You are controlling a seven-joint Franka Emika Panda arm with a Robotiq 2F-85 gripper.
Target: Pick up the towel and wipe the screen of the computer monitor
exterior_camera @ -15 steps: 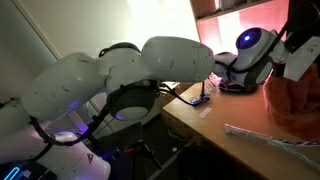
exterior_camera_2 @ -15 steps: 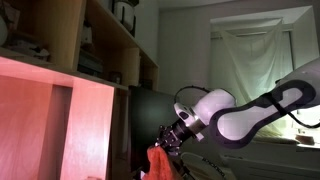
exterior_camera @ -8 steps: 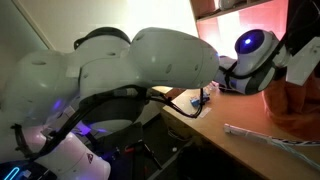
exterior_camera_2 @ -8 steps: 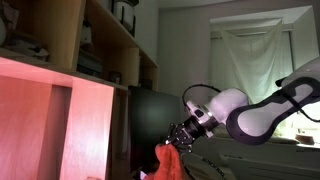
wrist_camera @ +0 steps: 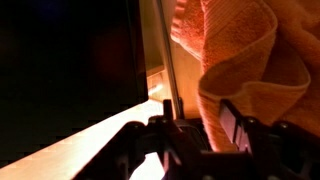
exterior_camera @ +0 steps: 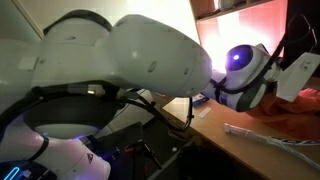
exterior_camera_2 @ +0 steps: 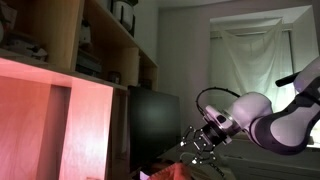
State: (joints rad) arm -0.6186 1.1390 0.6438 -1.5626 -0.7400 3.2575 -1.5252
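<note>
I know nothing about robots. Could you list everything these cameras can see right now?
soft orange-red towel with folds: one, orange-red, bunched beside the monitor.
flat black computer monitor: one, black, standing next to the shelves.
tall wooden shelving unit: one, wood lit pinkish, at the side of the room.
pale wooden desk: one, light wood, under the arm.
thin white strip: one, white, lying on the desk.
pale curtain: one, whitish, over the window at the back.
bulky white robot arm: one, white, reaching over the desk.
jaws: one pair, dark, parted, nothing seen between them.
</note>
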